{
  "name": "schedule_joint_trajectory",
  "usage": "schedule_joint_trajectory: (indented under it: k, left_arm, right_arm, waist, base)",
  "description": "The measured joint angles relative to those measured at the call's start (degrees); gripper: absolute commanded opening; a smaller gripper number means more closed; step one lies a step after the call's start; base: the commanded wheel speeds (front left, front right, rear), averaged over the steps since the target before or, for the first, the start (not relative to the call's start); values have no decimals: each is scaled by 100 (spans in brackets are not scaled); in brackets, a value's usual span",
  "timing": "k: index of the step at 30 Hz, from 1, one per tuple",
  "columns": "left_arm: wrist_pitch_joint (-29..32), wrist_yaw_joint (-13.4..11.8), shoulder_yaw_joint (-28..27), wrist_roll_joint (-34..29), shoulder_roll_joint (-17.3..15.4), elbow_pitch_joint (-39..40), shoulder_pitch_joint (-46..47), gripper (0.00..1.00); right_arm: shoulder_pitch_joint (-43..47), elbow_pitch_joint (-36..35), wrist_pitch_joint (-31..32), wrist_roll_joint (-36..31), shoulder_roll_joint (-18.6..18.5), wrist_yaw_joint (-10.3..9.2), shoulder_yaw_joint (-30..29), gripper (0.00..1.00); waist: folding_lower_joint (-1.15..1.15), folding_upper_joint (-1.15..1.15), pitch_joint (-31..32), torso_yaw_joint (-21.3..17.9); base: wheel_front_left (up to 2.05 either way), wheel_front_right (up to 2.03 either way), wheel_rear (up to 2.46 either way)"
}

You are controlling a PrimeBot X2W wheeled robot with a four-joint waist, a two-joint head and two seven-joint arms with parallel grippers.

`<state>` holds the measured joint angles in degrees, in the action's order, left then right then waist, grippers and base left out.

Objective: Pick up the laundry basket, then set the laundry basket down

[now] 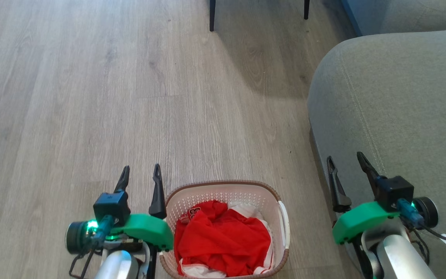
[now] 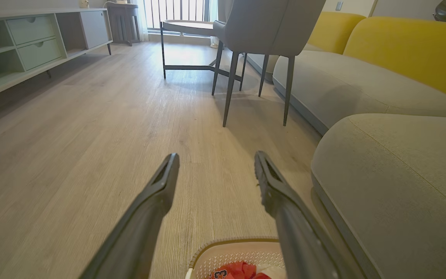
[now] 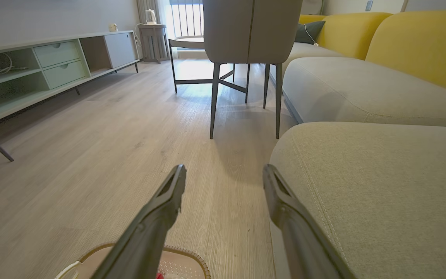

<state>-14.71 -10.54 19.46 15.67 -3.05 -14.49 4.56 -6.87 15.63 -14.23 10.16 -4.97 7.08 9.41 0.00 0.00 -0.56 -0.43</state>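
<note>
**Laundry basket (image 1: 246, 195) at rest on the floor (image 1: 91, 97), both sets of jaws spread**

One basket, cream-white with perforated walls and a brown woven-look rim, upright on the pale wood planks at the bottom centre of the head view. Inside it, one crumpled red garment (image 1: 223, 240) over white cloth (image 1: 246, 210) with red trim. One white side handle (image 1: 285, 224) visible on the sofa side.

Left gripper (image 1: 141, 167) just beside the basket's left rim, its two dark fingers held wide apart with nothing between them; contact between its green mount and the rim impossible to judge. Right gripper (image 1: 344, 156) well apart from the basket, at the edge of the grey sofa (image 1: 393, 100), its two fingers likewise wide apart and holding nothing. Both finger pairs pointing away from the robot, past the basket.

Farther off, in the left wrist view: one grey chair (image 2: 265, 23) on four thin dark legs, one small table (image 2: 186, 25) behind it, one low cabinet (image 2: 33, 42) with two drawers on the left, and two yellow back cushions (image 2: 412, 50) on the sofa.
</note>
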Motion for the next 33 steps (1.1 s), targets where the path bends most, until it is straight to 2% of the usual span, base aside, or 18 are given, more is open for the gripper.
schedule_joint_trajectory:
  k: [18, 33]
  left_arm:
    - [0, 0, 33, 71, 0, -48, 9, 100]
    - [0, -7, 352, 346, 10, -717, 906, 100]
  right_arm:
    - [-8, 13, 0, -2, -34, 0, 56, 100]
    - [-855, 389, 0, 338, -293, 0, 296, 100]
  waist:
    - [0, 0, -154, 31]
    - [0, 0, -1318, 63]
  base:
    - [0, 0, 0]
    - [0, 0, 0]
